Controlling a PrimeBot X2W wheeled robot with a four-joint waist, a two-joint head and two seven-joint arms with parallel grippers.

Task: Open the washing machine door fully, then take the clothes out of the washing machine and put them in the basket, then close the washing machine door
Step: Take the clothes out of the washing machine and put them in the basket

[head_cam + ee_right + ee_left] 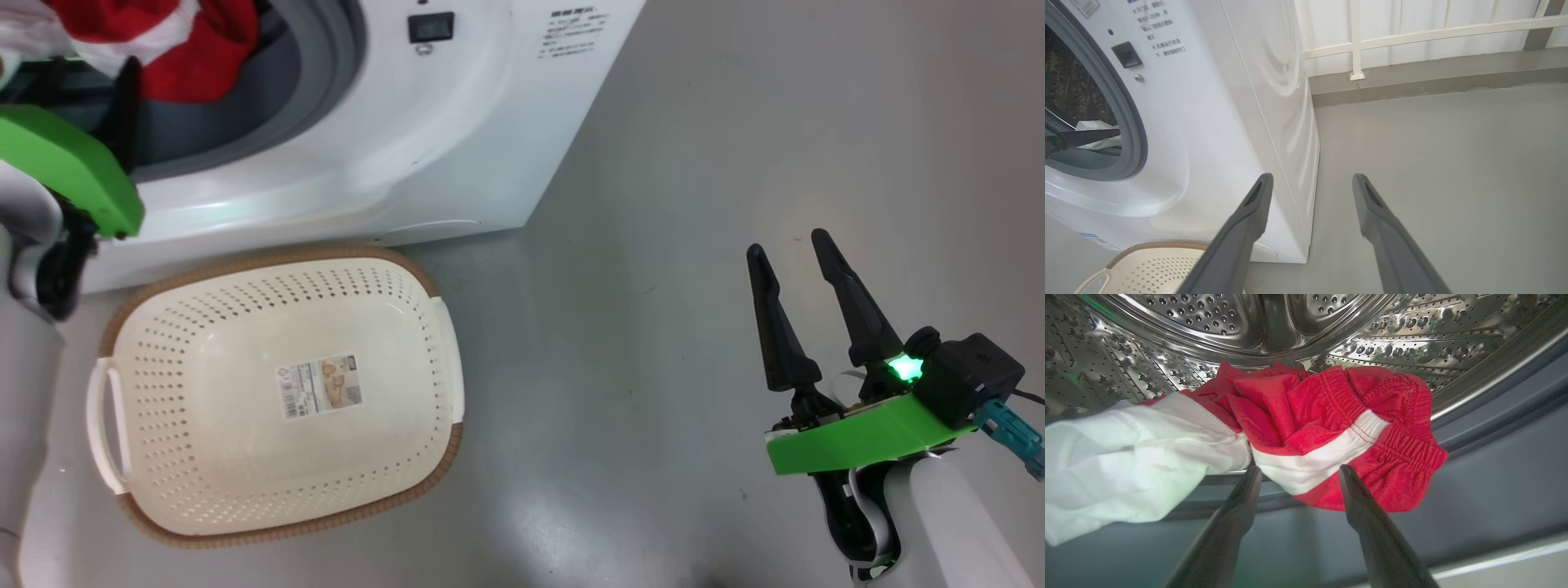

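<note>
While the clothes (1331, 416) lie in the washing machine (457, 147) at its mouth | left fingers (1237, 514) wide, tips at red fabric | right fingers (775, 327) wide, idle | step: unloading | next: pinch, lift into basket (204, 343)

Smooth grey floor (702, 269), glossy, with a soft pale patch of light on it; along its far edge a low grey kerb (1433, 77); above that a white railing (1412, 34) with upright bars.
</note>
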